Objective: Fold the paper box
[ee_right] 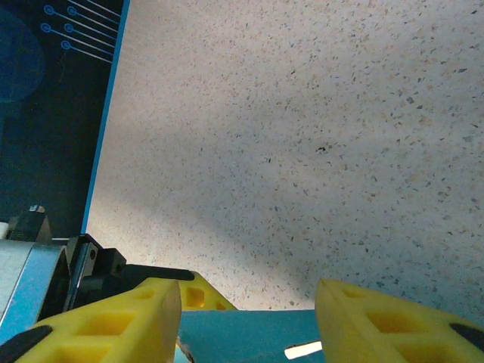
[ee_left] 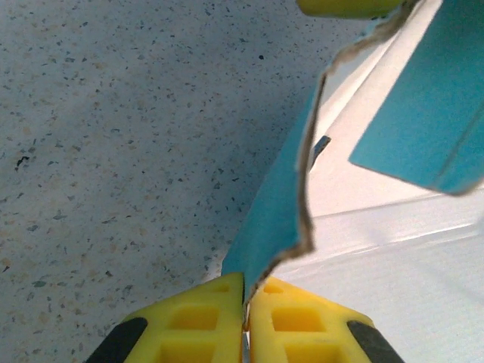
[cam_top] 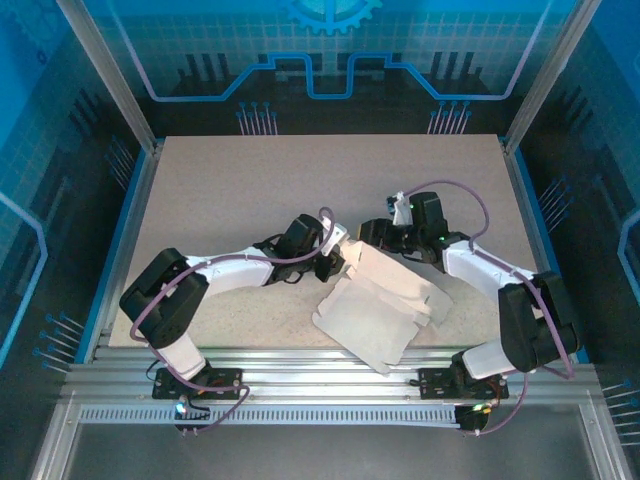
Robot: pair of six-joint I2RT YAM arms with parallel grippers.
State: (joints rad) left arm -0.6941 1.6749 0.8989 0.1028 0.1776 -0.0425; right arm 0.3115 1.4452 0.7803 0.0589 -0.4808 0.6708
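The paper box (cam_top: 385,310) lies as a partly folded sheet, white-grey side up, near the table's front middle. My left gripper (cam_top: 335,257) is at its left edge. In the left wrist view the yellow fingers (ee_left: 200,321) are shut (ee_left: 246,306) on the ragged edge of a raised blue flap (ee_left: 276,204), with the white inner face (ee_left: 393,265) to the right. My right gripper (cam_top: 378,235) is at the sheet's far edge. Its fingers (ee_right: 128,318) stand apart (ee_right: 248,321), with a blue panel (ee_right: 242,336) spanning the gap between them.
The speckled tabletop (cam_top: 300,180) stretches bare behind the sheet. Aluminium rails (cam_top: 320,365) run along the front edge, and blue-lit walls (cam_top: 60,200) enclose the sides. A yellow finger of the left gripper (ee_right: 200,293) shows behind the right gripper's own left finger.
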